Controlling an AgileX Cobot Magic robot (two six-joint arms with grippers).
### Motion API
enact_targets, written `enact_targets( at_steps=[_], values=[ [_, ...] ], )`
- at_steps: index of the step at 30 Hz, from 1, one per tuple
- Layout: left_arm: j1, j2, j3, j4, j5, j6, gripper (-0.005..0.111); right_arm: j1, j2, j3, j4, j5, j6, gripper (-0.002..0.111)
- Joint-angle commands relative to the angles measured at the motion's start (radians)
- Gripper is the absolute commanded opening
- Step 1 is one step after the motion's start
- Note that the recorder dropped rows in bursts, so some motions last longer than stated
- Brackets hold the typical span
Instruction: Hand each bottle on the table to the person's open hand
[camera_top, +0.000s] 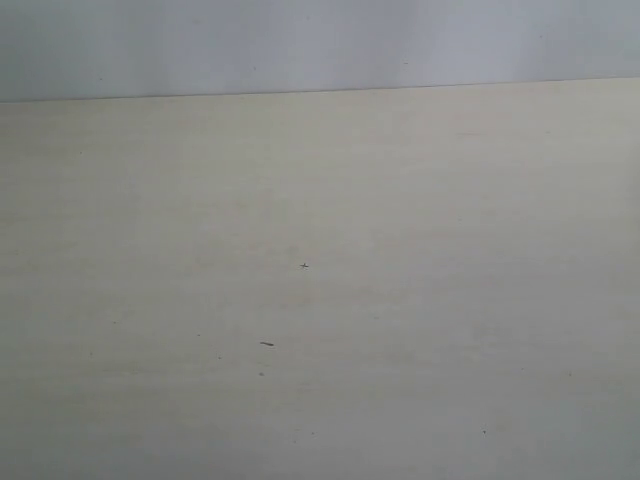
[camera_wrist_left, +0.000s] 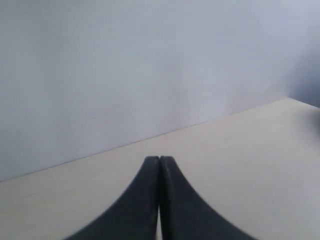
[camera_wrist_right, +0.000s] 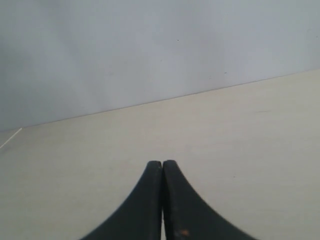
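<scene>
While the table is seen running to a pale wall at 12 o'clock, the left gripper and right gripper are shown clenched above it (black fingers pressed tip to tip).

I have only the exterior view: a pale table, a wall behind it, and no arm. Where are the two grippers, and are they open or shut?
Observer: The left gripper is shut. Its dark fingers are pressed together with nothing between them.
Operator: And the other one?
Observer: The right gripper is shut too, and it holds nothing.
Operator: Does a wrist view show anything to pick up?
Observer: No. Both show only the table and the pale wall behind it.
</scene>
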Motion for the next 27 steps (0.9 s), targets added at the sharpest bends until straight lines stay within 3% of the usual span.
enact_targets(
  at_steps=[1, 8, 12, 17, 21, 27],
  values=[
    [0.028, -0.028, 0.004, -0.018, -0.011, 0.003, 0.002, 0.000, -0.008, 0.003, -0.002, 0.004, -0.001, 0.000],
    [0.028, -0.028, 0.045, 0.038, -0.011, -0.034, 0.002, 0.000, -0.008, 0.003, -0.002, 0.004, -0.001, 0.000],
    [0.028, -0.028, 0.156, 0.258, -0.105, -0.341, 0.002, 0.000, -0.008, 0.003, -0.002, 0.004, -0.001, 0.000],
    [0.028, -0.028, 0.330, 0.569, -0.327, -0.725, 0.002, 0.000, -0.008, 0.003, -0.002, 0.004, -0.001, 0.000],
    [0.028, -0.046, 0.443, 0.614, -0.433, -0.731, 0.002, 0.000, -0.008, 0.003, -0.002, 0.004, -0.001, 0.000],
    [0.026, -0.104, 0.524, 0.674, -0.438, -0.731, 0.002, 0.000, -0.008, 0.003, -0.002, 0.004, -0.001, 0.000]
  ],
)
